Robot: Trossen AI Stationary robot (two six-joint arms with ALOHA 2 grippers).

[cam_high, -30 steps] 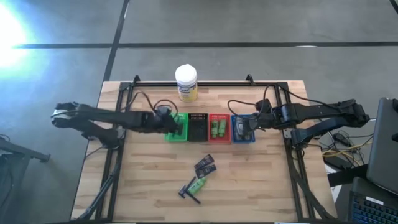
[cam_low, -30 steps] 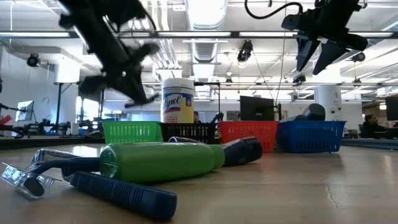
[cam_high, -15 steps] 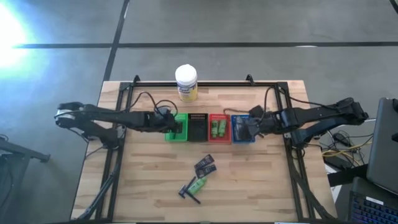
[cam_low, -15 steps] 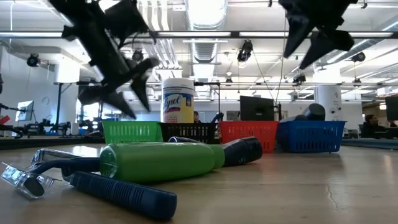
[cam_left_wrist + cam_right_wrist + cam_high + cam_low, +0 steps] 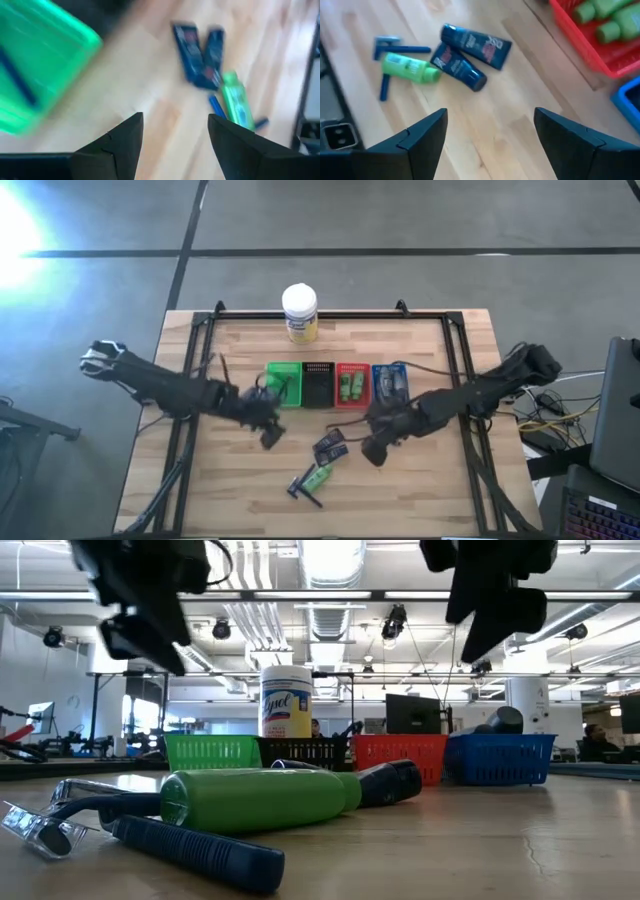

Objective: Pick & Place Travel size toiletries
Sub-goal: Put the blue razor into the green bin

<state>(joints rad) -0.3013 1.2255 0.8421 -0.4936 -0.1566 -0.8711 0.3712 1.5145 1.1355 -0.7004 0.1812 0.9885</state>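
**Both grippers spread, empty, over table centre**

Left gripper [image 5: 268, 430] wide apart, lower centre-left; arm runs to the left edge. Right gripper [image 5: 372, 448] wide apart, lower centre-right; arm runs right. Between them lie dark tubes [image 5: 330, 446], green bottle [image 5: 320, 477] and razors [image 5: 301, 489].

You have four mesh baskets [image 5: 337, 384] in a row: one green, one black, one red, one blue. In front of that row lie two dark tubes [image 5: 469, 54], one loose green bottle [image 5: 410, 67] and two blue-handled razors [image 5: 395, 62]. In the red basket [image 5: 592, 47] you can count two green bottles [image 5: 612, 20].
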